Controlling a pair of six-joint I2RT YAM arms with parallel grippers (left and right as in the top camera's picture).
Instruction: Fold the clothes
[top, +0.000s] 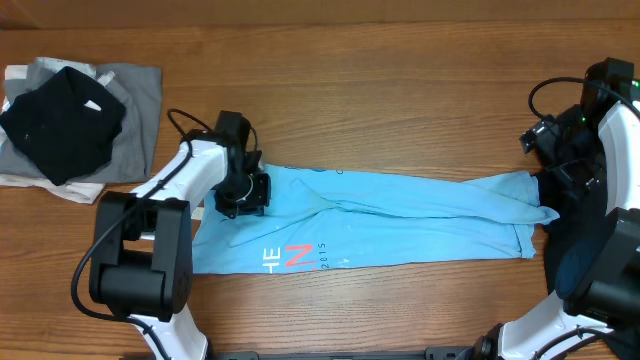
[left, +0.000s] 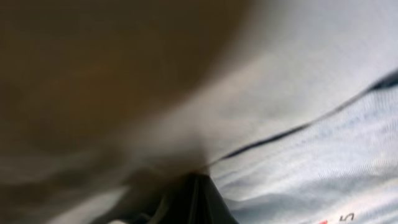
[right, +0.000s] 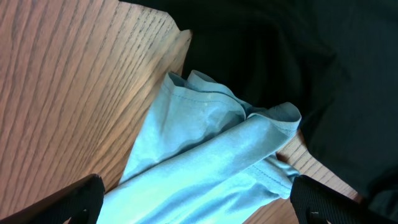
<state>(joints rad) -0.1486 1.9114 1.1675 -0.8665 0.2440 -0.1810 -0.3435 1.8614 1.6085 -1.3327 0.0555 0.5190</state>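
A light blue shirt (top: 400, 222) with red and white lettering lies stretched in a long band across the table's middle. My left gripper (top: 243, 192) sits on its upper left corner. In the left wrist view the fingers (left: 194, 190) are pressed together with blurred pale fabric (left: 311, 124) all around them. My right gripper (top: 553, 183) is at the shirt's right end. In the right wrist view its fingers (right: 199, 202) are wide apart over the bunched hem (right: 249, 124), holding nothing.
A pile of folded clothes, black (top: 62, 120) on grey (top: 140, 95) on white, lies at the back left. A dark cloth or surface (right: 298, 56) lies just beyond the shirt's right end, by the table edge.
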